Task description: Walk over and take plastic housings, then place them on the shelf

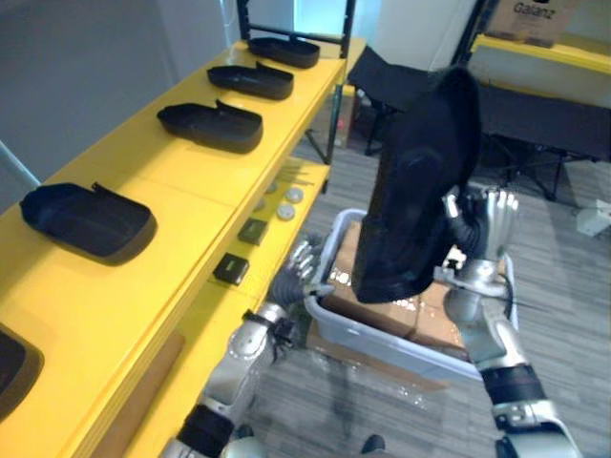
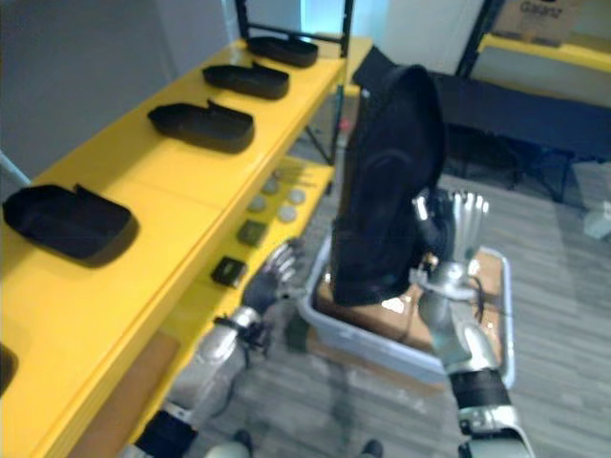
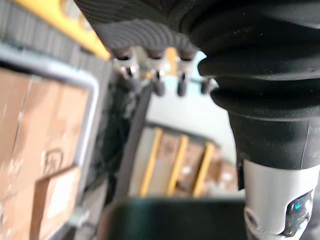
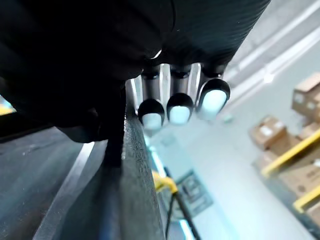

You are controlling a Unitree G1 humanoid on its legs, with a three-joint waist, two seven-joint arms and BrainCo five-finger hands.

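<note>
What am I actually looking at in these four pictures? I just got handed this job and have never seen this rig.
This is a humanoid robot with two arms that end in fingered hands. The two wide pictures come from cameras in its head, looking down. The two close ones come from a camera on each wrist, looking along that hand's fingers.

On the robot's left runs a yellow shelf. A row of black plastic housings lies on its top level, and a few small parts lie on the lower one. Ahead sits a grey bin with cardboard in it.

The right hand pinches a lifted housing by its edge, upright above the bin. The left hand is held out, open and empty, by the bin's near corner. I cannot tell whether it touches the rim.
</note>
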